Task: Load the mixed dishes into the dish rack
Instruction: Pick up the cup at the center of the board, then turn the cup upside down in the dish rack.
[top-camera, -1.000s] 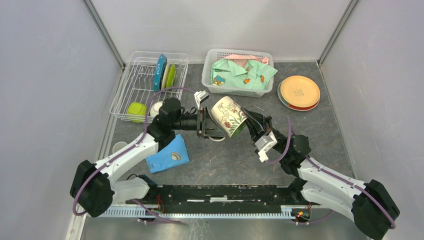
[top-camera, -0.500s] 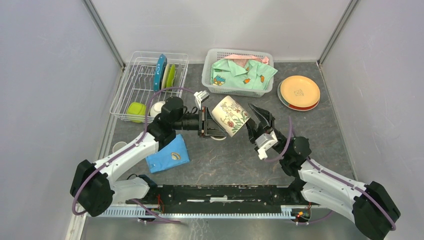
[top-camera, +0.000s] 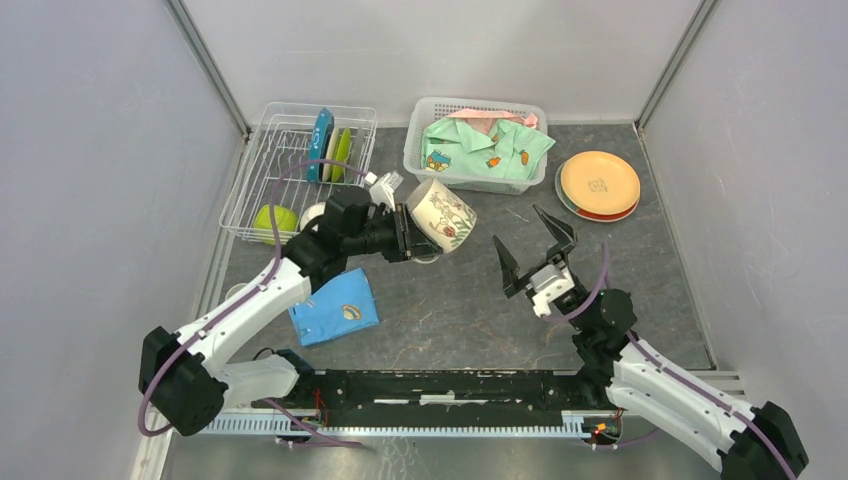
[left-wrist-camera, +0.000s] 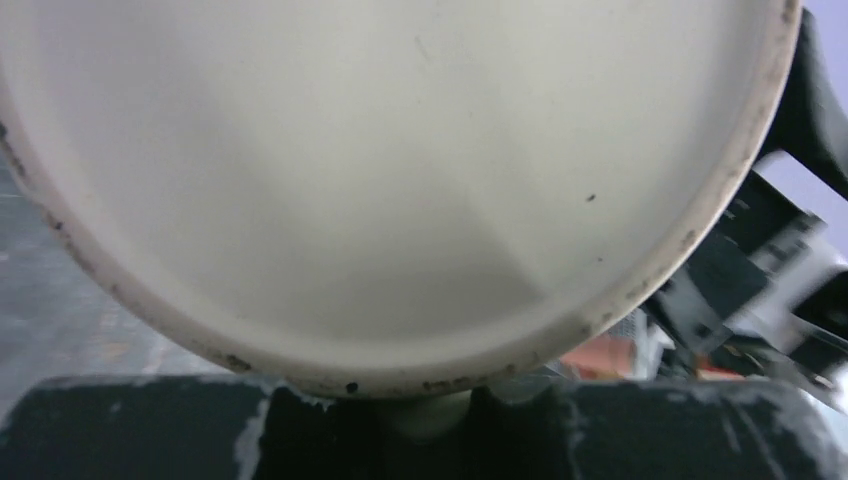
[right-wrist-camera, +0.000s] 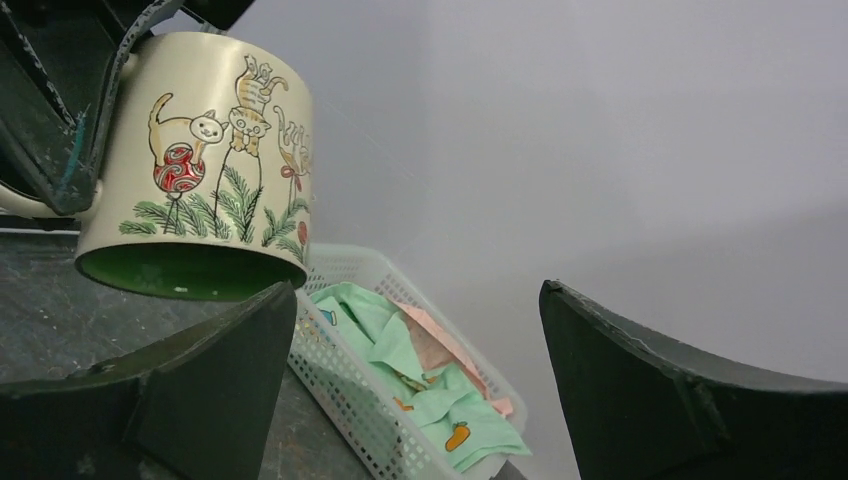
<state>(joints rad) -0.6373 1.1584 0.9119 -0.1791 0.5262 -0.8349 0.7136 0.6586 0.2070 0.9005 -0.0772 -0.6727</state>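
Note:
A beige mug (top-camera: 441, 214) with cat drawings and a green inside hangs above the table, tipped on its side. My left gripper (top-camera: 408, 232) is shut on its handle; in the left wrist view the mug's pale underside (left-wrist-camera: 400, 180) fills the frame, with the handle between the jaws of the left gripper (left-wrist-camera: 425, 415). My right gripper (top-camera: 520, 228) stands wide open to the mug's right, apart from it and holding nothing. The right wrist view shows the mug (right-wrist-camera: 200, 170) up left of that gripper (right-wrist-camera: 418, 290). The white wire dish rack (top-camera: 258, 175) holds a blue plate (top-camera: 320, 143) and a lime-green plate (top-camera: 342, 150).
A white latticed basket (top-camera: 420, 150) with green clothing sits behind the mug. An orange plate (top-camera: 598, 182) lies on a red plate (top-camera: 600, 214) at the right. A folded blue cloth (top-camera: 335, 312) and a small cup (top-camera: 238, 293) lie near the left arm.
My right gripper has opened, let go of the mug and drawn back to the right. The left arm has carried the mug up and left, nearer the rack.

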